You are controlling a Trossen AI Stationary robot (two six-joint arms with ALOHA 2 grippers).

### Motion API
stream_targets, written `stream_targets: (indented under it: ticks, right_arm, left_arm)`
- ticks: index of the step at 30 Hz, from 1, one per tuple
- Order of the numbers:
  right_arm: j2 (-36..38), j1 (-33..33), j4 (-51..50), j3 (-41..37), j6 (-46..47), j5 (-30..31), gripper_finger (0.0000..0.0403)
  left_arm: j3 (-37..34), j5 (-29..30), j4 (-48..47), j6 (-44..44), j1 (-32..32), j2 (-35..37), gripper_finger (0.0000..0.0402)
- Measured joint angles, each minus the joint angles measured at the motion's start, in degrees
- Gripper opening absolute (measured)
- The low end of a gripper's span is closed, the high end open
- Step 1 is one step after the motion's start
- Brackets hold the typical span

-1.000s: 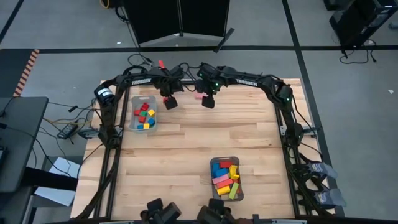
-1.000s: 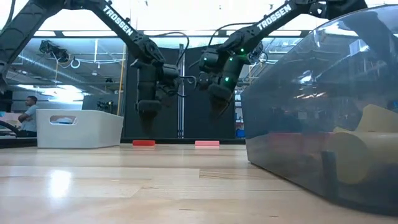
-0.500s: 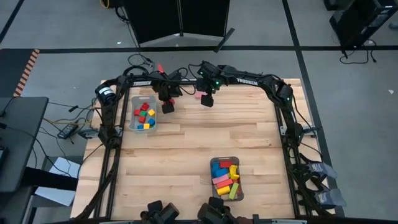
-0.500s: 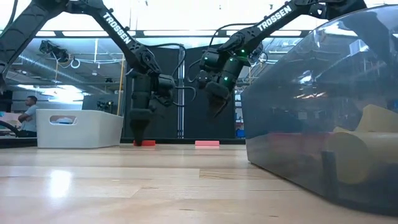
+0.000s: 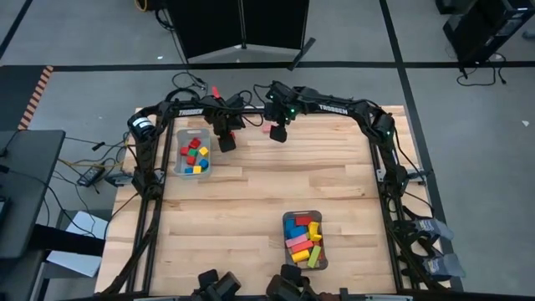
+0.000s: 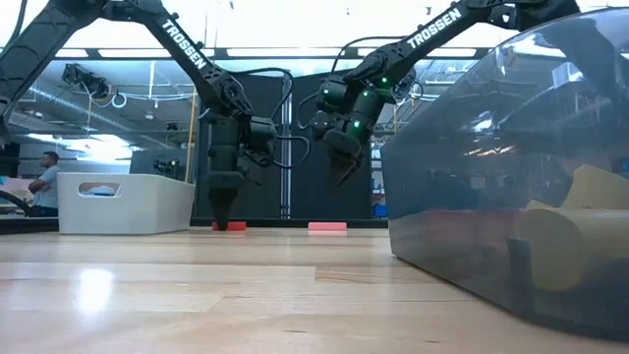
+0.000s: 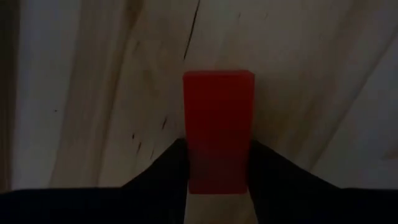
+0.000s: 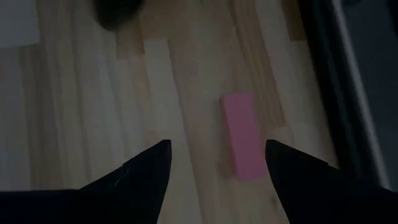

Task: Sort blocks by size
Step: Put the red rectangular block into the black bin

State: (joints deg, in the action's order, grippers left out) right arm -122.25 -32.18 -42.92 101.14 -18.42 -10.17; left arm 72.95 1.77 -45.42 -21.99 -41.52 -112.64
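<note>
High view looks straight down, low view level across the table (image 6: 295, 285), wrist views close above its wood.

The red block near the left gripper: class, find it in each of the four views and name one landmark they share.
High view: hidden under the left gripper.
Low view: red block at that gripper's tip, on the table.
Left wrist view: centre, between the fingers.
Right wrist view: not in it.
Shared landmark: the wooden table top.

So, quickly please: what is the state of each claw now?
Left claw: down at the table, fingers on both sides of the red block; a firm grip cannot be told.
Right claw: open, empty, above the pink block.
</note>
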Motion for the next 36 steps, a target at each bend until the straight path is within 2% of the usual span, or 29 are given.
stream_targets:
  ticks: [7,11,15,19,26,30,36]
  right_arm:
    - [8.6,0.1,0.1,0.0,0.4,0.1,0.027]
    - [16.7,0.1,1.7,0.0,0.4,0.1,0.027]
    - [24.9,0.1,3.4,0.0,1.1,0.1,0.027]
    - [32.7,0.1,3.8,0.0,1.9,0.1,0.027]
    - [42.9,0.3,3.7,0.1,7.2,0.6,0.027]
    - [45.5,1.3,2.1,0.1,9.8,0.7,0.027]
    - [45.1,3.5,0.0,0.1,11.5,1.2,0.027]
  left_arm:
    - [0.1,-1.1,0.3,0.4,0.0,0.0,0.0131]
    - [0.1,-3.7,1.2,1.0,0.4,1.8,0.0131]
    - [0.2,-9.0,3.6,1.6,3.8,6.4,0.0131]
    - [0.2,-11.5,7.5,4.9,11.2,9.4,0.0131]
    - [1.0,-14.3,21.4,14.0,31.6,10.7,0.0131]
    - [1.2,-13.5,31.6,19.5,41.2,10.8,0.0131]
    - [1.2,-12.4,43.5,26.8,50.3,6.8,0.0131]
